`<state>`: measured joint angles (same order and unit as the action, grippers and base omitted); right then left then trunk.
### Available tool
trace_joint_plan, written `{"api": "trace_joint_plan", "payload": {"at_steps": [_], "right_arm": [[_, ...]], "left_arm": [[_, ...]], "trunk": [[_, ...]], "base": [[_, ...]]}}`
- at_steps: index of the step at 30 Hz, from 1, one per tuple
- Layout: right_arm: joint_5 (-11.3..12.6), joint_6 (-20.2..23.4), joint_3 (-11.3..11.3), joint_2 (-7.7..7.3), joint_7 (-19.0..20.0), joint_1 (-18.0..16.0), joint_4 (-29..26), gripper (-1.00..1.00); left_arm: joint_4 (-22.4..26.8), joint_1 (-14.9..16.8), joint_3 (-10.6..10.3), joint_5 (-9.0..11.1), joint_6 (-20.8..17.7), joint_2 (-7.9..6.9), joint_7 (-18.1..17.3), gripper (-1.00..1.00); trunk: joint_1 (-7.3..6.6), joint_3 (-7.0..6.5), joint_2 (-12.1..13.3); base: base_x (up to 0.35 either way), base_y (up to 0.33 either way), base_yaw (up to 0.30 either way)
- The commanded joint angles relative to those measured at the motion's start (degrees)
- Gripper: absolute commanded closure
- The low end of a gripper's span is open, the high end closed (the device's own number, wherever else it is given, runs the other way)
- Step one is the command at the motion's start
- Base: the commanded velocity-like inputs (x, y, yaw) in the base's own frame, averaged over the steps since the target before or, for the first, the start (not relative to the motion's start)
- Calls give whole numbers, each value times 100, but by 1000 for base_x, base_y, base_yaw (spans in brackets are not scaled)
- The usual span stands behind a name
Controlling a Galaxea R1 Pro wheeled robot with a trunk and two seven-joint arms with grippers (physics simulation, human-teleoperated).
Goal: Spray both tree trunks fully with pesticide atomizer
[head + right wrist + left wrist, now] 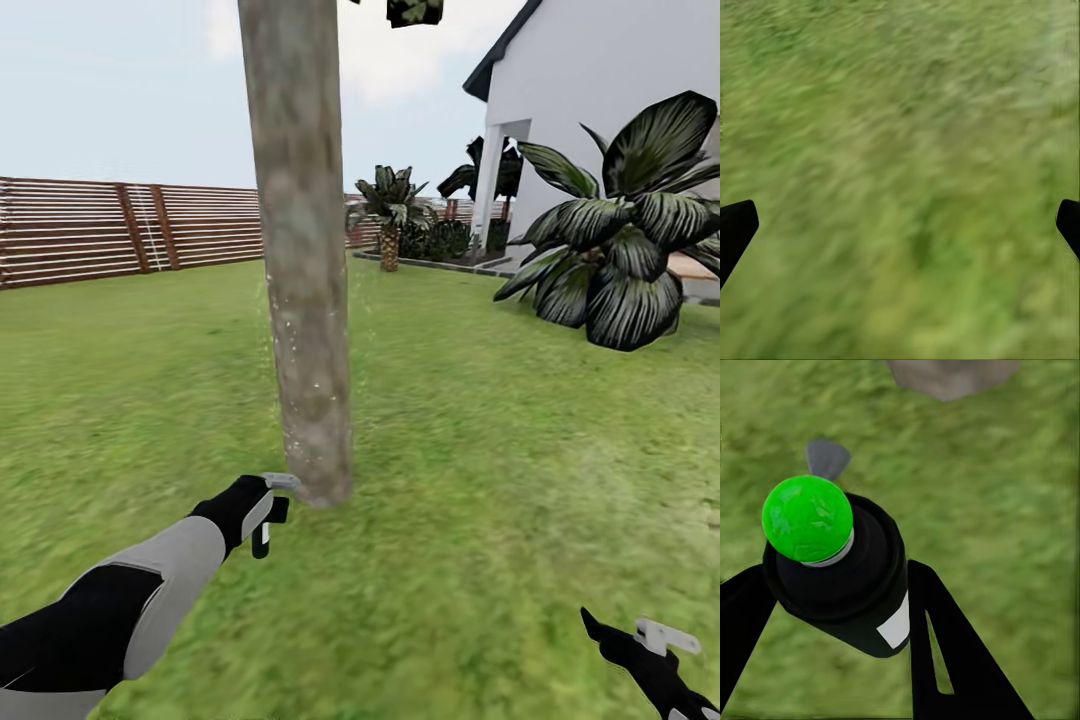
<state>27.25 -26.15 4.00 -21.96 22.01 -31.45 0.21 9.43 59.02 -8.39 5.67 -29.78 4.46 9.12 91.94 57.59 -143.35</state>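
A: Head view?
B: One tree trunk [300, 250] is seen rising from the grass [480, 440], mottled grey-brown. The left gripper [268, 512] is held just beside the trunk's base, low, on the fence [120, 228] side. A dark object is gripped there, but too small to be identified from here. The right gripper [650, 650] is seen well apart from the trunk, low on the house [610, 110] side; its spread cannot be told here. A striped-leaf plant [625, 240] is placed between the trunk and the house.

A: Left wrist view?
B: The pesticide atomizer [844, 574] is pinched between the black fingers [952, 660], pressed against both its sides. A green ball-shaped cap [808, 517] is seen on its top. The trunk's foot [952, 375] is seen just ahead of it, on grass.

A: Right wrist view?
B: Fingertips [735, 229] are seen wide apart at the picture's edges, nothing held between them. Blurred grass [900, 165] is seen below.
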Motion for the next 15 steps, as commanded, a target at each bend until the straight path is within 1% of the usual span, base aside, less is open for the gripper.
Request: {"api": "trace_joint_plan", "payload": {"at_steps": [1,15], "right_arm": [[14,-1,40,-1,49,-1,5,-100],[15,0,40,-1,50,-1,5,-100]], "left_arm": [[6,4,-45,57,-27,2,37,100],[6,4,-40,57,-27,-4,37,100]], "trunk": [[-1,6,-3],[-1,6,-3]], "base": [[6,-323,267],[1,-325,268]]}}
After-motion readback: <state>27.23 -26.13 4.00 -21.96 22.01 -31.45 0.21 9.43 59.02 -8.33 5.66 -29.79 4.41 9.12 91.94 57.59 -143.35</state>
